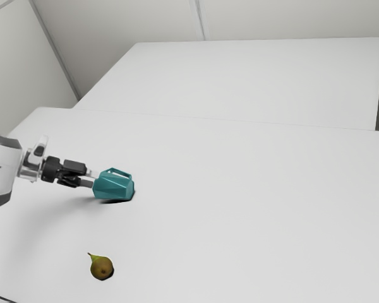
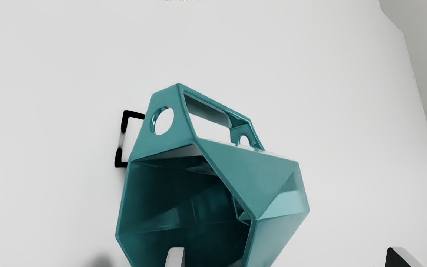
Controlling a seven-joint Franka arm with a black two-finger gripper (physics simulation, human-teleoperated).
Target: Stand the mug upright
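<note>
1. Arm [image 1: 2,170] at work: I reach in from the exterior view's left, low over a white desk [image 1: 240,221], with my black pincer [image 1: 93,179] brought up to the open end of the mug.

2. The pincer is open, gripping nothing. In the wrist view one finger [image 2: 175,258] shows against the mug's dark mouth, while the other finger [image 2: 402,258] stands well outside, with a side wall between their lines. Whether the first has passed the rim, I cannot tell.

3. A brown-green pear [image 1: 102,267], stem and all, sits on the desk nearer the camera, well apart from the mug and no part of the assignment.

4. The teal, many-sided mug [image 1: 114,187] lies on its side just ahead of me, its mouth facing the pincer, its base toward the exterior view's right and its handle [image 1: 119,172] uppermost. Upright it is not.

5. The step in hand, by my reading, is getting hold of the mug by its wall. The next move calls for one finger seated inside the mouth and one outside, then closing until both press on the wall. Lifting and tipping would follow, mouth swung upward and base lowered flat to the desk. The slanted facets may make for an uneven hold, so the mug could twist or slip if turned fast.
</note>
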